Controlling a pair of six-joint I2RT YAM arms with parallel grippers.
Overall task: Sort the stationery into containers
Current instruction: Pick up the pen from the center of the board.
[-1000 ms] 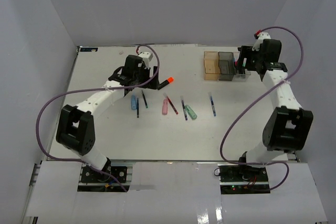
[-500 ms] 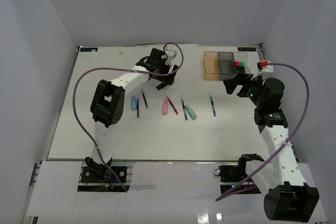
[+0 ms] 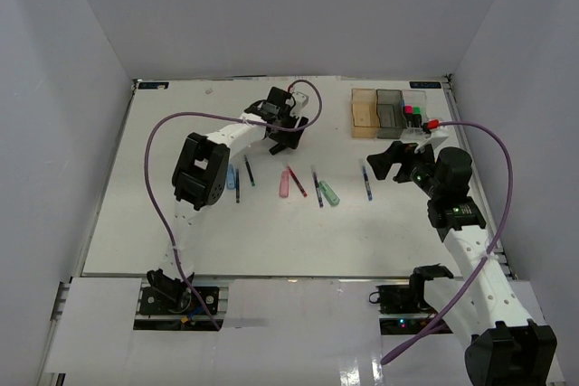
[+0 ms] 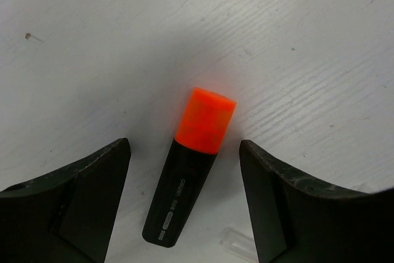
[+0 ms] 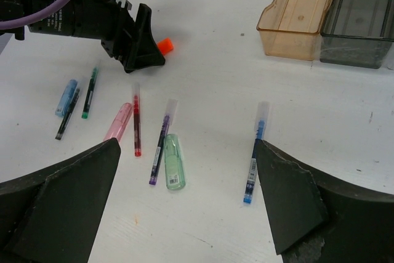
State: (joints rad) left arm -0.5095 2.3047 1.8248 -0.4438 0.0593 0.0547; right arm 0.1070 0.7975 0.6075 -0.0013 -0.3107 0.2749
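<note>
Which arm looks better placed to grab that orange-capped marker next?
Left. The left fingers sit open on either side of the orange-capped highlighter. The right fingers are open too, but over by the blue pen, well away from it.

Left arm point(image 3: 237, 127): I see it stretched far forward, wrist tipped down.
Left claw point(image 4: 184, 164): jaws apart, gripping nothing.
Right arm point(image 3: 476, 258): I see it leaning forward and inward.
Right claw point(image 5: 184, 152): jaws spread wide.
</note>
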